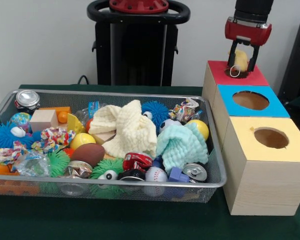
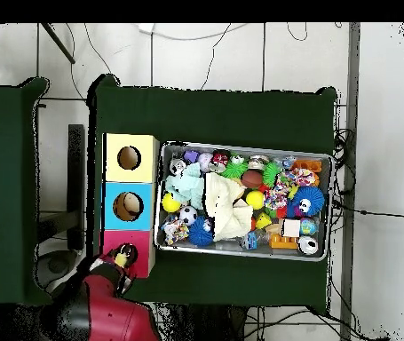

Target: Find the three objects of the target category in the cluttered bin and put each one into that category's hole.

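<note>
From my front camera the wire-mesh bin [image 1: 212,150] sits on the table [image 1: 140,222], with three boxes in a row just to its right: the nearest box [image 1: 267,170], the middle box [image 1: 250,107] behind it, and the far box [image 1: 225,75] behind that. The gripper [image 1: 241,62] hangs over the far box's hole, with a small object between its fingers. Inside the bin, one washcloth [image 1: 127,127] lies mid-bin, with another washcloth [image 1: 182,145] to its right, a football [image 1: 87,154] lower left of centre, and a can [image 1: 27,100] in the far-left corner.
</note>
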Available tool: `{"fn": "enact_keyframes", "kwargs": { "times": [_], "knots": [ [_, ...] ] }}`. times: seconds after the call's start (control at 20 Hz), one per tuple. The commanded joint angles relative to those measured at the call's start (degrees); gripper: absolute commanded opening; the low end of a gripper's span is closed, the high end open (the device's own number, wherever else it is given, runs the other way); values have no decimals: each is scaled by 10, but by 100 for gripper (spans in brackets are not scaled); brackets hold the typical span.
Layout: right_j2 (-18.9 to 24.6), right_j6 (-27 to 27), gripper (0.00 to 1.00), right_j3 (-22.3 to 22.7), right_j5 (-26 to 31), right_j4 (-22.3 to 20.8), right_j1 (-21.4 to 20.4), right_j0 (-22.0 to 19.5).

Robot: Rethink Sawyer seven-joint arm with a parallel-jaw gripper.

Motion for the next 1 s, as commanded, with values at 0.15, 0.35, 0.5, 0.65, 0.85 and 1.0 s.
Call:
{"fn": "enact_keyframes", "kwargs": {
  "times": [0.15,0.35,0.5,0.65,0.85,1.0],
  "knots": [
    [37,123,100,-33,39,29,47,-14],
    [37,114,100,-42,43,26,52,-29],
    [26,109,100,-55,55,24,59,-29],
    [7,107,0,-69,61,22,66,-17],
    [-14,109,0,-84,91,20,68,-3],
    [-10,125,0,-70,79,28,60,10]
  ]
}}
